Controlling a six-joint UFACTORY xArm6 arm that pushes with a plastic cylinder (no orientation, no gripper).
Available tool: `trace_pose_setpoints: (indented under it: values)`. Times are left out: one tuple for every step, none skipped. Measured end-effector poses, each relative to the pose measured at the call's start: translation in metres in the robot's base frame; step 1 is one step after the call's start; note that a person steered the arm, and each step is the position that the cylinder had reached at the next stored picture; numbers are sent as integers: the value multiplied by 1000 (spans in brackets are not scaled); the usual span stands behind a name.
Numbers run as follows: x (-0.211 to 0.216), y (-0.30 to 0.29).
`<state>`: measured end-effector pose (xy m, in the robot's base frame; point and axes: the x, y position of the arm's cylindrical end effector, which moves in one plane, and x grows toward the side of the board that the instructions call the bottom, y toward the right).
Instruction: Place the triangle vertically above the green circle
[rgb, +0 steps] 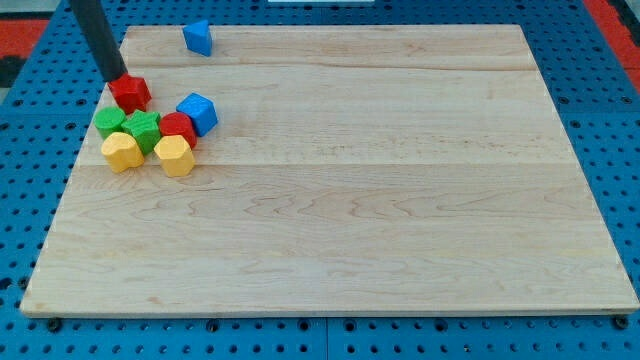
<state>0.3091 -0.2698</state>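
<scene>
red block (131, 93) touches my tip (116, 78) above green circle (110, 122).

The board (340, 180) is pale, smooth wood with visible grain and a soft sheen, the perforated surface (600, 120) beneath it looks like matt blue metal or plastic, and the rod (98, 38) at upper left is dark and matt.

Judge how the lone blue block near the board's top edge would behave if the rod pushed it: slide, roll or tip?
The blue block looks flat-faced and squat, so it would probably slide, not roll. Standing alone on the smooth wooden board, it may twist if pushed off-centre.
</scene>
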Motion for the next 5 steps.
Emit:
trace_pose_setpoints:
  values:
    - [8,15]
    - [11,53]
    - [4,55]
    - [-28,55]
    - [-59,138]
